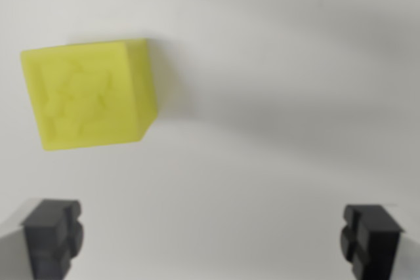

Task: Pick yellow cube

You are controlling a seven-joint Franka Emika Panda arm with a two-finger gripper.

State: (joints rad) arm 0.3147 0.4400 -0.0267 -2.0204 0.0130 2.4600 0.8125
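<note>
Both fingertips [54, 235] sit at the bottom of the wrist view, dark and blocky, 1 in the left corner and 1 in the right, so the jaws stand wide apart with nothing held between them. The gripper [213, 237] has only bare tabletop [275, 63] in its gap, a plain white surface crossed by soft grey shadow. Beyond the jaws, up and toward the wrist view's left, lies the cube [88, 93], bright yellow, resting on the tabletop and turned somewhat askew to the frame, its broad face showing a faint raised pattern too blurred to make out. It sits well clear of both fingertips and off the line that runs between them, closer to the left one's side than to the middle. As for progress, the pick looks to be at the approach stage at most: nothing is grasped, the cube appears untouched, and it is not yet centred between the jaws. What remains, by my reading, is to shift toward the cube until it lies in the gap, perhaps turn to square with its sides, descend, close on it and lift. No other object shows.
</note>
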